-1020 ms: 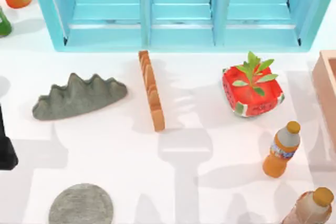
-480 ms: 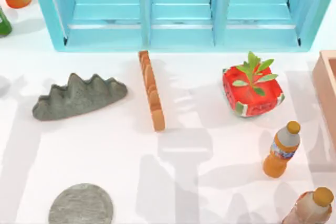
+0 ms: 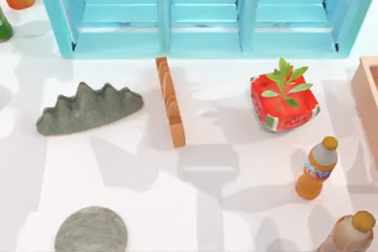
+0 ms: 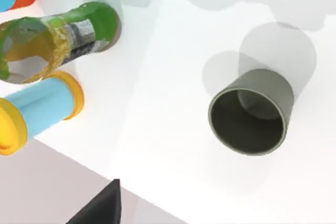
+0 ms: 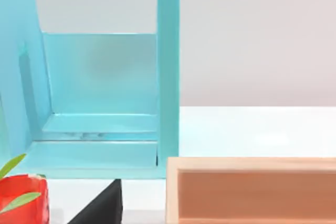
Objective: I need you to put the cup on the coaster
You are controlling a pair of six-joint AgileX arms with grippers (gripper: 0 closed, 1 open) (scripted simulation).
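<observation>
Jaws: state cannot be told for either arm; a dark finger tip (image 4: 100,208) sits at the edge of the left wrist view, another (image 5: 102,205) at the edge of the right wrist view.

Cup (image 4: 251,113): upright on the white desk (image 4: 173,129), open mouth up, long axis vertical, interior empty. Left wrist camera looks steeply down into it. Well apart from it stand a green bottle (image 4: 58,43) and a blue-and-yellow cylinder (image 4: 39,109), both upright.

Coaster (image 3: 91,231): flat on the desk, near the front edge at the top view's left, nothing on it. Grey mountain-shaped lump (image 3: 88,109) behind it.

Right wrist camera faces level toward the turquoise shelf (image 5: 100,103) and a wooden box (image 5: 252,192).
</observation>
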